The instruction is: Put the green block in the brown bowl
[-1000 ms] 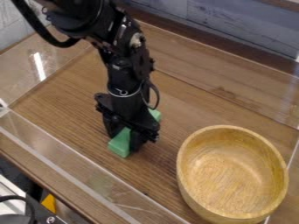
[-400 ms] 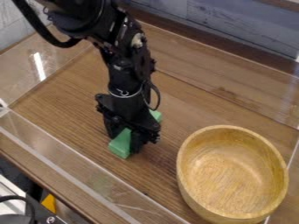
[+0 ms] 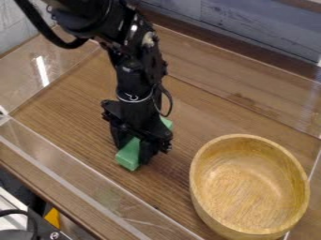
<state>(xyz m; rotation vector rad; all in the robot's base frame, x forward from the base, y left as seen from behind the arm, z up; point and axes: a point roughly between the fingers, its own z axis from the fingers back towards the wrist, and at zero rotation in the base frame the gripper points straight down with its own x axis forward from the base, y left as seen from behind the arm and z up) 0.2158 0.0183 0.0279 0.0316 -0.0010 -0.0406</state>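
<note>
The green block [image 3: 128,157] lies on the wooden table left of centre, and its far end [image 3: 164,123] peeks out behind the black fingers. My gripper [image 3: 139,150] reaches straight down over it, its fingers pressed against the block's sides, shut on it. The block's lower end looks to rest on or just above the table. The brown bowl [image 3: 201,161], a wide light wooden one, stands empty at the right front, about a hand's width from the block.
A clear plastic wall [image 3: 75,173] runs along the table's front and left edges, with another panel [image 3: 313,141] at the right. A clear plastic panel closes the back.
</note>
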